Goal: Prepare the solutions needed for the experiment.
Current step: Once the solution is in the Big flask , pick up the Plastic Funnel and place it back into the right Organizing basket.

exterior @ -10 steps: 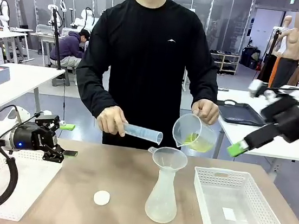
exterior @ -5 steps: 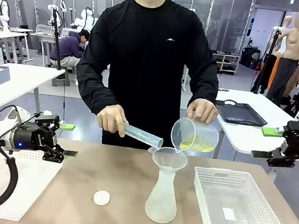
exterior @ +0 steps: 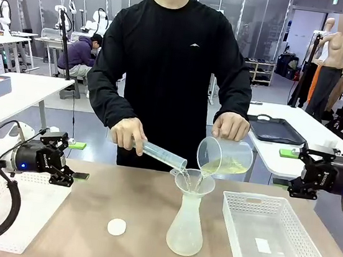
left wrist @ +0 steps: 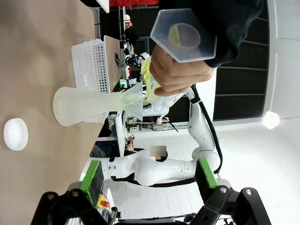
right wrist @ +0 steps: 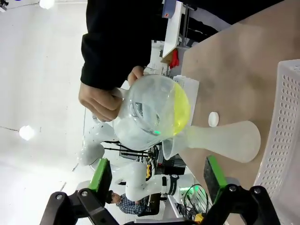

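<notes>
My left fingers [exterior: 77, 146] and right fingers [exterior: 289, 153] hang released; solutions [exterior: 229, 167] slosh in a light, likely slippery beaker [exterior: 218, 149] at my one o'clock: grip mid-wall.

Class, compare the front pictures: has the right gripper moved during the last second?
Yes. The right gripper has swung down and now sits level, just beyond the far right corner of the white basket.

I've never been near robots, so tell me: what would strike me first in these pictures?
At the table's middle, a person tips a beaker of yellow-green liquid and a clear cylinder into a funnel on a flask. The left gripper and right gripper hang open at either side, holding nothing.
</notes>
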Robot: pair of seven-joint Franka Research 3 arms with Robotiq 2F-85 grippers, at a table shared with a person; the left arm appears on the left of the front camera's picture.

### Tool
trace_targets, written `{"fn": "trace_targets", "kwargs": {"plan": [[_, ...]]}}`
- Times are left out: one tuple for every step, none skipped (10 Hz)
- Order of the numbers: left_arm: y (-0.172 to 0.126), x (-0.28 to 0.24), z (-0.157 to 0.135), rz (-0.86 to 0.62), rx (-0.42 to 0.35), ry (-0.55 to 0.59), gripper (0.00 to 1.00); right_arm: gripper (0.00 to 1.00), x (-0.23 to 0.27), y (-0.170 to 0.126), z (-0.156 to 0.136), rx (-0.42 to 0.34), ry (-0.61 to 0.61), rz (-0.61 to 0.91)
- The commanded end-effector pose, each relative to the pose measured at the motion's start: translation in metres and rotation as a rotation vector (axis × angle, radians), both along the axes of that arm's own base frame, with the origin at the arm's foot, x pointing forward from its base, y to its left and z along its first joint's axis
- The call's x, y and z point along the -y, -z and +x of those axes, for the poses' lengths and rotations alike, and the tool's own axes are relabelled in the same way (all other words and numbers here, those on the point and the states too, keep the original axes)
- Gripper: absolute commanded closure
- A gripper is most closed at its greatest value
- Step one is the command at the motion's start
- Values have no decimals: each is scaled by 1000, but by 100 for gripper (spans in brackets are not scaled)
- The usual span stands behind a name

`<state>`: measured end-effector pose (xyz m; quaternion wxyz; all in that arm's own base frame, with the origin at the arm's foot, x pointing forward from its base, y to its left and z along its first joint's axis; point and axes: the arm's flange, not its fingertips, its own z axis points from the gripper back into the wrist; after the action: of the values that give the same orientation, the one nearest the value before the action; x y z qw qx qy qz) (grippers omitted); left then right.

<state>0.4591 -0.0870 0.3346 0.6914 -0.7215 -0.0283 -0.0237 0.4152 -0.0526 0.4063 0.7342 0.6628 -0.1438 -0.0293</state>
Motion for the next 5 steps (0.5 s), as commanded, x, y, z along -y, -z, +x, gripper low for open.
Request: {"fn": "trace_targets", "kwargs": {"plan": [[1, 2, 4, 5, -3, -5, 0, 0, 0, -2, -2, -31, -8, -30], [1, 2, 4, 5, -3, -5, 0, 0, 1, -1, -1, -36, -31, -47], [1, 2, 4, 5, -3, -5, 0, 0, 2, 0, 0, -43, -51, -63], [1, 2, 4, 5, -3, -5, 0, 0, 1, 3, 2, -53, -79, -93], [1, 2, 4, 5, -3, -5, 0, 0, 0, 5, 4, -62, -83, -88]]}}
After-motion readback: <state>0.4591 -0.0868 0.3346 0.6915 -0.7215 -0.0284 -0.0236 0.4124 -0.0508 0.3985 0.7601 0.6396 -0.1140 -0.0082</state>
